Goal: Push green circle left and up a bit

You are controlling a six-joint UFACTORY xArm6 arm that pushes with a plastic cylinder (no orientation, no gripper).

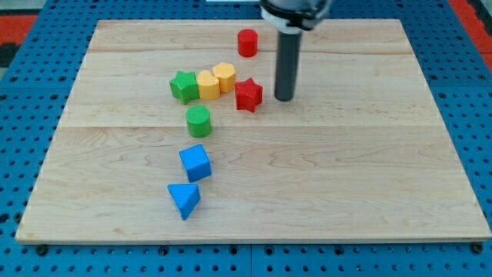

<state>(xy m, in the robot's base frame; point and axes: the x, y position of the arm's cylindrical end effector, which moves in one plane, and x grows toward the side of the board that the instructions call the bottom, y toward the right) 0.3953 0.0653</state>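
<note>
The green circle [198, 121] lies left of the board's middle, just below a row of blocks. My tip [284, 99] stands on the board to the right of the red star [248, 95], a small gap between them. It is well to the right of and slightly above the green circle. The rod rises straight up toward the view's top.
A green star [184, 86], a yellow heart [207, 85] and a yellow hexagon [224, 77] form a row touching one another, left of the red star. A red cylinder [247, 42] sits near the top. A blue cube [195, 162] and a blue triangle [184, 199] lie below the green circle.
</note>
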